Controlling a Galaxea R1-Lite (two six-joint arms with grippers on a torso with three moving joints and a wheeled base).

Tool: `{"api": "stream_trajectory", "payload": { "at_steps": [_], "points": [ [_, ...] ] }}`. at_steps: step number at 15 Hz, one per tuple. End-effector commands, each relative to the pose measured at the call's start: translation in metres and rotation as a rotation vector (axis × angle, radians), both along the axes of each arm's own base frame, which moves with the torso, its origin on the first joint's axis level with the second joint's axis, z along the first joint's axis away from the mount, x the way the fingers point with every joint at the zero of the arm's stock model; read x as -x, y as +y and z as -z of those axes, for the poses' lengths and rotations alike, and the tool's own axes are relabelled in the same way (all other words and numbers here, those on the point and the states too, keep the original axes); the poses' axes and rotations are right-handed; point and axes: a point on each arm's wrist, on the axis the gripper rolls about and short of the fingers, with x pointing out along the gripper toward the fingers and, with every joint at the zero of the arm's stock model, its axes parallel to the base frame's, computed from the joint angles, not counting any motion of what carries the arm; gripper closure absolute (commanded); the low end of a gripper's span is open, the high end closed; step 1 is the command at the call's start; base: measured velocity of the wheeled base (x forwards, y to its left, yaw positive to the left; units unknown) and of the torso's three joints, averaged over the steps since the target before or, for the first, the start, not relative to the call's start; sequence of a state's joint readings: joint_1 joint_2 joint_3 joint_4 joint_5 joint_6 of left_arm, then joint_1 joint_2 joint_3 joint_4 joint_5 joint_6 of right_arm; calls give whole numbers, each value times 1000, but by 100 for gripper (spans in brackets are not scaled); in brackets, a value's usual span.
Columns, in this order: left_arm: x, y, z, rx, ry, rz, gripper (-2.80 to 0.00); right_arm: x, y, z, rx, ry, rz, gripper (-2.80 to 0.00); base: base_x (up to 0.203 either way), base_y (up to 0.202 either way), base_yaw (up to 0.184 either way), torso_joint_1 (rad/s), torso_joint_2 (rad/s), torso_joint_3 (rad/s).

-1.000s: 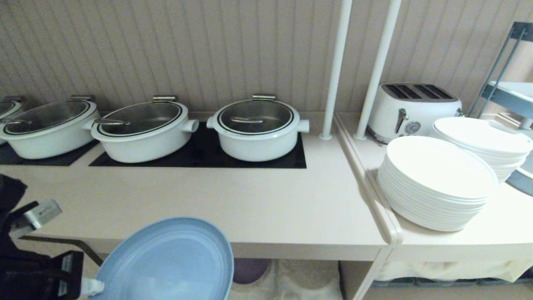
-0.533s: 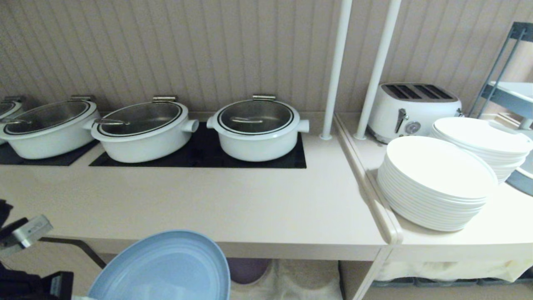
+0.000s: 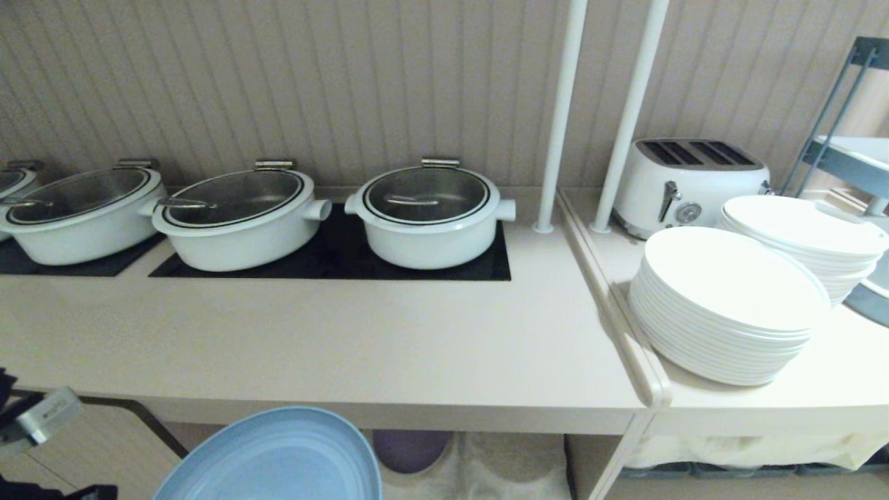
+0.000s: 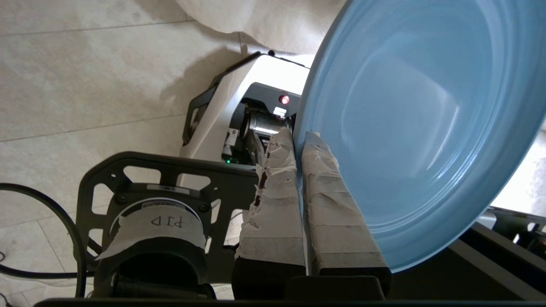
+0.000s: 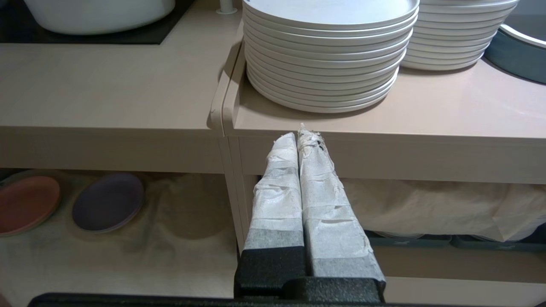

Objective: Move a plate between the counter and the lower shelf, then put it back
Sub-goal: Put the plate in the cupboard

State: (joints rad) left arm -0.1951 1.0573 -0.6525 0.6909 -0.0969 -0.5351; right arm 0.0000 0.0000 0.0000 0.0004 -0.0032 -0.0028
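Observation:
The light-blue plate [image 3: 278, 458] hangs low in front of the counter [image 3: 389, 347], its top edge just below the counter's front edge. My left gripper [image 4: 297, 134] is shut on the plate [image 4: 418, 128], one taped finger on each face of the rim. The lower shelf [image 3: 500, 462] with its wrinkled white cloth [image 5: 179, 221] lies under the counter, to the right of the plate. My right gripper [image 5: 300, 134] is shut on nothing, parked before the adjoining top's front edge.
Four white lidded pots [image 3: 427, 212] stand on black hob panels [image 3: 333, 267]. Stacks of white dinner plates [image 3: 729, 298], a toaster [image 3: 687, 180] and two white poles [image 3: 559, 118] are at the right. A purple plate [image 5: 107, 201] and a pink plate [image 5: 25, 204] lie on the shelf cloth.
The left arm has sunk with the blue plate. The plate's top edge has dropped from overlapping the counter's front to just below it. The right gripper has not moved.

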Motion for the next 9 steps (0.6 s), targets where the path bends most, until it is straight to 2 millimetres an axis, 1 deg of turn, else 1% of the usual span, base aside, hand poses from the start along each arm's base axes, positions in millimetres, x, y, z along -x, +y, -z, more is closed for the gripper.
{"api": "stream_trajectory", "payload": {
  "at_steps": [1,9],
  "points": [
    [2,0,1,5,7,-1,0,0,0,0,0,0,0,0,0,0,0,0,0,0],
    [4,0,1,27,4,10,0,0,0,0,0,1,0,0,0,0,0,0,0,0]
  ]
}}
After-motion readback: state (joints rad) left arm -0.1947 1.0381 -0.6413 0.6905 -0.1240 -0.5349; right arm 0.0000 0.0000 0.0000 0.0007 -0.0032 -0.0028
